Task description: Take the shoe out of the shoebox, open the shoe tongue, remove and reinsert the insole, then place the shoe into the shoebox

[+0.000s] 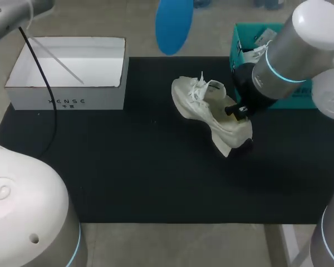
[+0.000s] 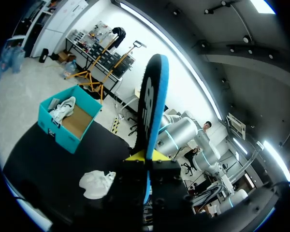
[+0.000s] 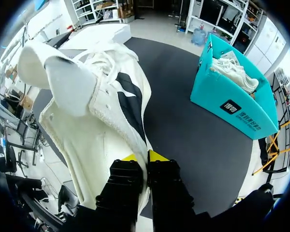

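Black mat, head view, shoe: the white shoe (image 1: 209, 108) is right of the middle of the black mat (image 1: 128, 167), laces toward the far side; whether it rests fully on the mat I cannot tell.
Head view, right gripper: the right gripper (image 1: 237, 111) is at the shoe's near-right rim, touching it.
Head view, insole: a blue insole (image 1: 174, 22) hangs above the mat's far edge, well apart from the shoe.
Head view, boxes: teal shoebox (image 1: 237, 44) at the far right; an open white box (image 1: 67, 97) at the far left.
Left wrist view, left gripper: the left gripper (image 2: 146, 155) is clamped on the insole (image 2: 153, 96), which stands edge-on between both yellow tips.
Left wrist view, beneath: the shoe (image 2: 97, 183), the teal shoebox (image 2: 58, 130) beyond it, with a second shoe (image 2: 63, 108) inside.
Right wrist view, right gripper: the right gripper (image 3: 146, 158) is nearly closed, both tips pinching the shoe's (image 3: 96, 111) white rim.
Right wrist view, shoebox: the teal shoebox (image 3: 232, 108) stands beside the shoe, apart from it.
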Robot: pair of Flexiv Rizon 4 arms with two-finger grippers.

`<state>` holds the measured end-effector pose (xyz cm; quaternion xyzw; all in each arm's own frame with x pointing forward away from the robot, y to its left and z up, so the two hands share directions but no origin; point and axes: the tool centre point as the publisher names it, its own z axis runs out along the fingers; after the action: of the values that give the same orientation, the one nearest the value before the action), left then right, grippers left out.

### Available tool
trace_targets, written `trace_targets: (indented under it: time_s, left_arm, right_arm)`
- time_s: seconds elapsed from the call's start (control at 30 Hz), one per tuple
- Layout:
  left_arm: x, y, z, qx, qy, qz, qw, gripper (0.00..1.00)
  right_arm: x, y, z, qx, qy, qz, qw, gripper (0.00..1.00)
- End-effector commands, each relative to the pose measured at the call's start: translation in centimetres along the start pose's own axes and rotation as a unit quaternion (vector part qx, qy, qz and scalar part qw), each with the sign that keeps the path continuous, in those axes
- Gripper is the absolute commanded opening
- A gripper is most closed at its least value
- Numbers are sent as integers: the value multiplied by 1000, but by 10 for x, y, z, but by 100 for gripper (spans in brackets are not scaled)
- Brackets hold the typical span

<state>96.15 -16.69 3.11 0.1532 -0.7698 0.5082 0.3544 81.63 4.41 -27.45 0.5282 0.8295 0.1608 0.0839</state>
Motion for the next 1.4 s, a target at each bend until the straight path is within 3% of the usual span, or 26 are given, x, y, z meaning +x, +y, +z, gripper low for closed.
trace_targets:
  time_s: [0.03,0.1,0.23,0.4,0.73,1.4]
  left_arm:
    - [0,0,-1,-1,0,0,1000,0]
    - [0,0,-1,-1,0,0,1000,0]
    - [0,0,-1,-1,0,0,1000,0]
    - [0,0,-1,-1,0,0,1000,0]
    - [0,0,-1,-1,0,0,1000,0]
    - [0,0,-1,-1,0,0,1000,0]
  right_arm:
    - [-1,2,3,-9,4,58,998,0]
    - [-2,2,8,-2,-10,105,994,0]
    - [-6,2,15,-22,-10,190,981,0]
    - [-2,2,26,-35,0,235,971,0]
    - [11,-1,46,-27,-1,245,969,0]
    - [43,-32,115,8,15,260,966,0]
